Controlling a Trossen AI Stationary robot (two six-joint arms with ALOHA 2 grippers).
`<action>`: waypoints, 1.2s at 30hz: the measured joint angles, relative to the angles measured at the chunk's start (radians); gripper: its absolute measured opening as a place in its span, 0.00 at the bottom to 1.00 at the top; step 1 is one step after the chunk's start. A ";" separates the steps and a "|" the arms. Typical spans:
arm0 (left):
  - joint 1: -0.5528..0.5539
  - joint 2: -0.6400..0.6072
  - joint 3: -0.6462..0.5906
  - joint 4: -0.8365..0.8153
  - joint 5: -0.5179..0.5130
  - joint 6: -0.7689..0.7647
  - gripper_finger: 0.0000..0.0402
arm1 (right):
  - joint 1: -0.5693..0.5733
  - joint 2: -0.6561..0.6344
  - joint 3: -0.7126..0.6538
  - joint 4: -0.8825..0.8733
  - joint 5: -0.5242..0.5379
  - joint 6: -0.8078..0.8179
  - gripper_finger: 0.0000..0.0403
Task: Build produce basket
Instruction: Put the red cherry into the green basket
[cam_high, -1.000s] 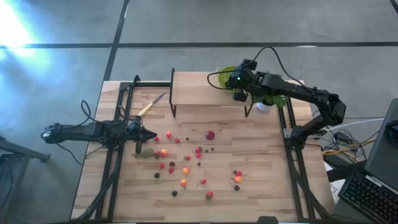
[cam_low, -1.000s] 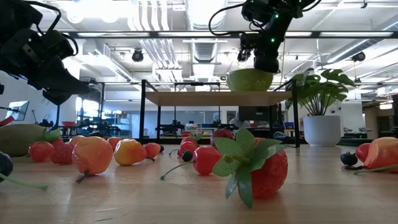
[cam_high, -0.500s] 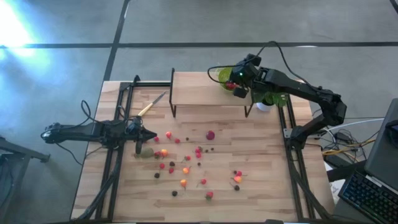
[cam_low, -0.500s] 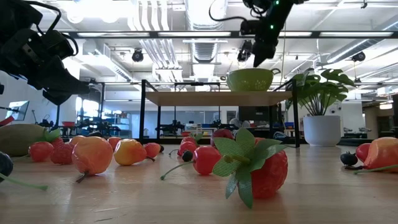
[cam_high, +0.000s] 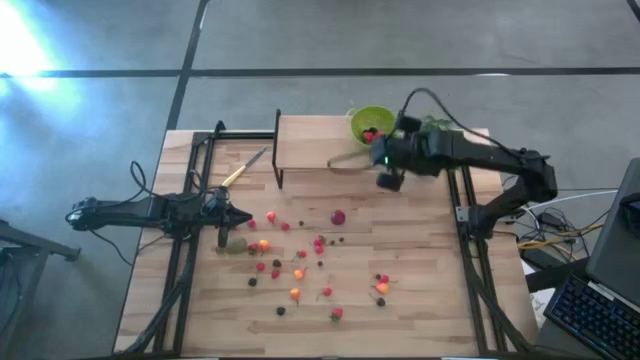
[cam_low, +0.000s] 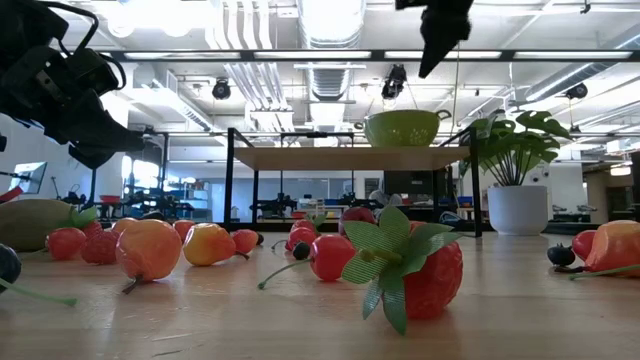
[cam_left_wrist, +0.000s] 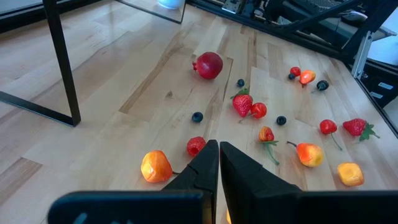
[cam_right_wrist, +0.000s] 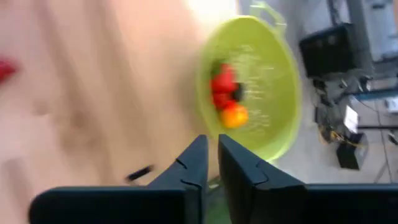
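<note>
The lime-green produce basket (cam_high: 370, 124) (cam_low: 402, 128) stands on the far right end of a raised wooden shelf (cam_high: 320, 152), with red and orange fruits (cam_right_wrist: 225, 94) in it. More produce lies loose on the table: small red, orange and dark fruits (cam_high: 298, 270) and a brownish-green oval one (cam_high: 236, 243). My right gripper (cam_high: 388, 180) (cam_right_wrist: 211, 163) hangs shut and empty, high above the shelf's near right corner. My left gripper (cam_high: 240, 219) (cam_left_wrist: 218, 155) is shut and empty, low over the table's left part.
A yellow-handled knife (cam_high: 243, 170) lies left of the shelf. A potted plant in a white pot (cam_low: 518, 210) stands right of the shelf, under my right arm. A dark red round fruit (cam_high: 339, 216) lies in front of the shelf. Black rails (cam_high: 470, 260) run along both table sides.
My right gripper has risen from just over the basket and swung toward the table's near edge, past the shelf's front. The basket, which it had partly covered from above, now shows almost whole with fruits inside and stands where it was.
</note>
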 joint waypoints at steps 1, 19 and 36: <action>0.000 0.000 0.000 0.000 0.000 0.000 0.05 | 0.039 0.000 -0.005 -0.016 -0.001 0.023 0.05; 0.000 0.000 0.000 0.000 0.000 0.000 0.05 | 0.663 0.002 -0.029 -0.034 -0.058 0.486 0.03; 0.000 0.000 0.000 0.000 0.000 0.000 0.05 | 0.815 0.011 -0.286 0.095 -0.090 0.779 0.29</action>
